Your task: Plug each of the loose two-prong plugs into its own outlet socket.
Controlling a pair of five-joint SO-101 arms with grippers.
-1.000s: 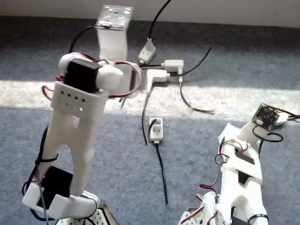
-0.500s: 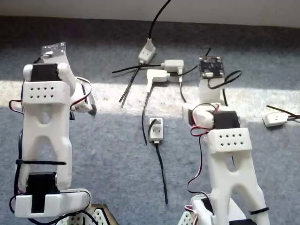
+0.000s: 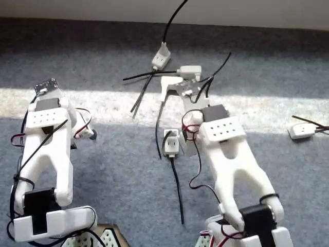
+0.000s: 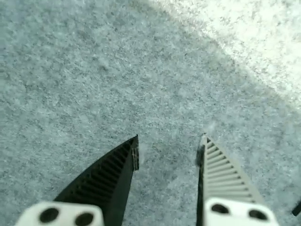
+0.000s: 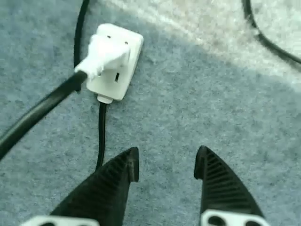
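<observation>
A white outlet socket (image 3: 170, 143) lies mid-carpet with a white plug (image 5: 106, 52) seated in it; its black cord (image 3: 177, 190) trails toward the front. In the right wrist view the socket (image 5: 117, 70) lies just ahead of my right gripper (image 5: 167, 160), which is open over bare carpet and holds nothing. The right arm (image 3: 221, 134) stands right beside the socket. My left gripper (image 4: 169, 148) is open over plain carpet at the left, with nothing between its fingers. Three more white plug or socket pieces (image 3: 161, 56) (image 3: 190, 70) (image 3: 169, 84) cluster at the back.
Another white plug piece (image 3: 300, 132) lies at the far right edge. Thin black cords (image 3: 141, 90) cross around the back cluster. A bright sunlit band (image 3: 257, 108) runs across the grey carpet. The left arm (image 3: 46, 134) stands at the left.
The left arm has swung from the back cluster to the left and drawn back. The right arm has swung from the far right to the centre, beside the socket.
</observation>
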